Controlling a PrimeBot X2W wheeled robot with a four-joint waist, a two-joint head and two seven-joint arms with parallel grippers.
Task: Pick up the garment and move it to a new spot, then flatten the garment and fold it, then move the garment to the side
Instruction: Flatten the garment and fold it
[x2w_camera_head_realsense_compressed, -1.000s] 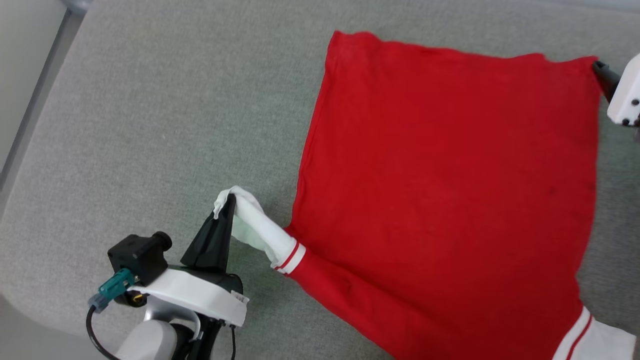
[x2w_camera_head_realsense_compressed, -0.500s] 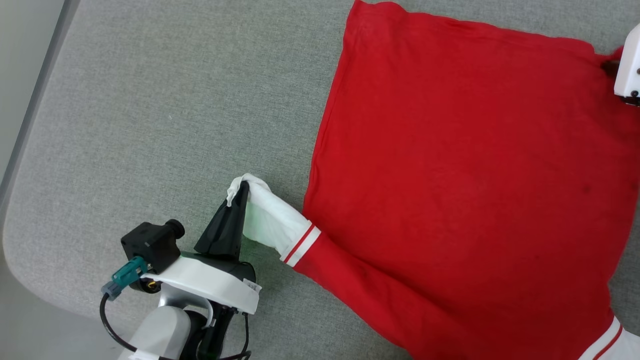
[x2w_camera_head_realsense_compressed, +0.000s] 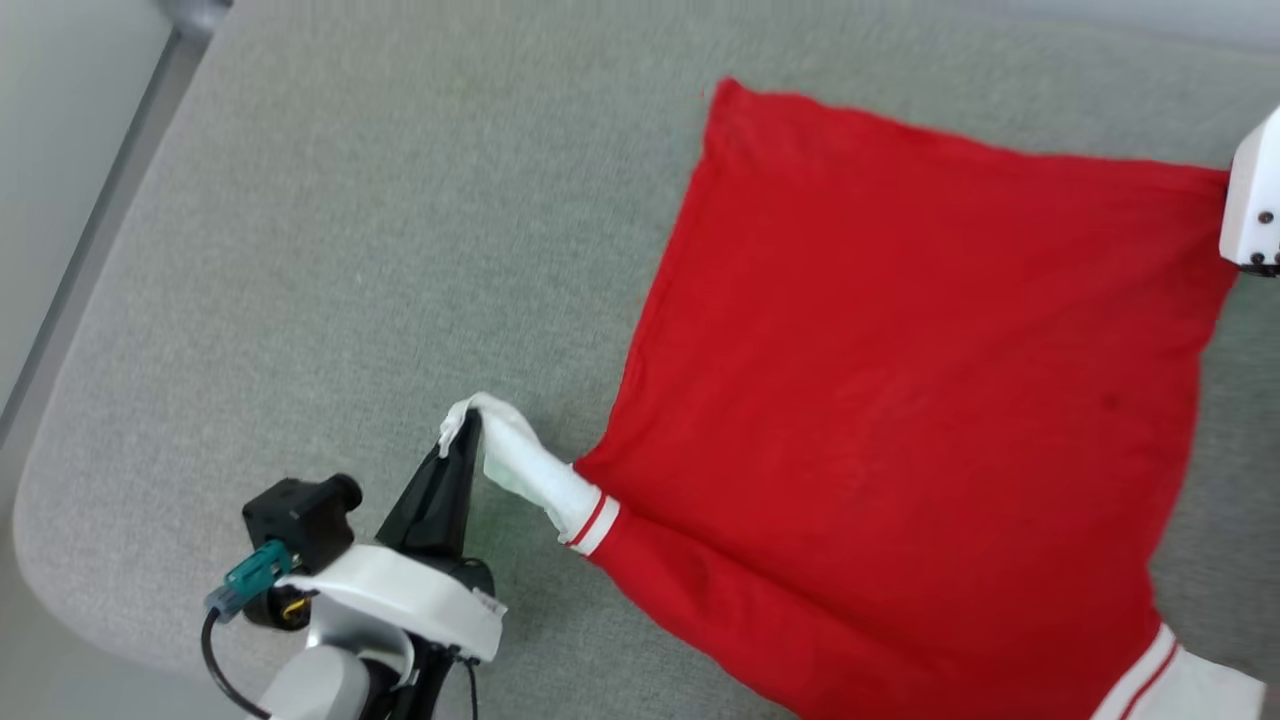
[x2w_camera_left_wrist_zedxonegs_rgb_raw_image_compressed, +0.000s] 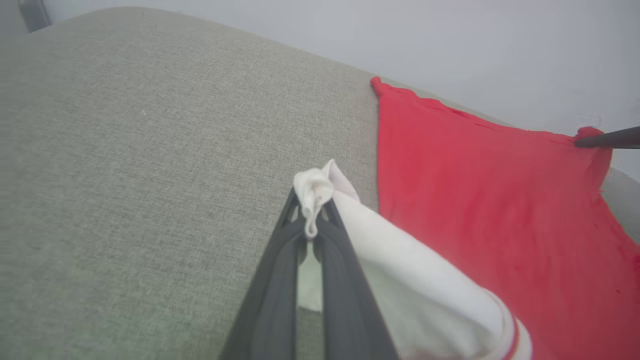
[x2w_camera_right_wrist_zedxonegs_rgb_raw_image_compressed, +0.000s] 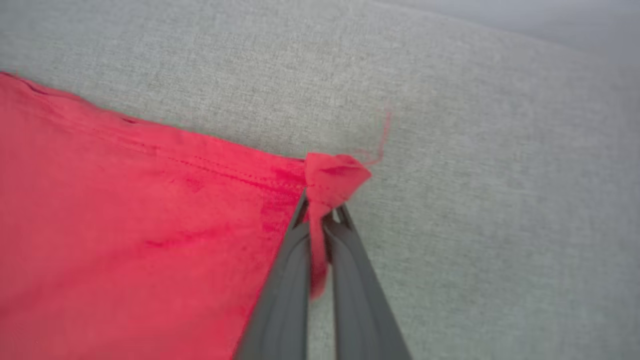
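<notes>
1. Lying on the grey pad (x2w_camera_head_realsense_compressed: 350, 250), the garment (x2w_camera_head_realsense_compressed: 900, 400) is spread out.
2. Its white sleeve (x2w_camera_head_realsense_compressed: 520, 465) is pinched by the closed left gripper (x2w_camera_left_wrist_zedxonegs_rgb_raw_image_compressed: 312, 210).
3. A red corner (x2w_camera_right_wrist_zedxonegs_rgb_raw_image_compressed: 335, 175) is clamped by the right gripper (x2w_camera_right_wrist_zedxonegs_rgb_raw_image_compressed: 320, 212), likely for pulling it flat.

Nothing legible is showing: the garment (x2w_camera_head_realsense_compressed: 900, 400) is lying plain red, and a wrist-housing sticker (x2w_camera_head_realsense_compressed: 485, 598) is appearing too blurred to read.
</notes>
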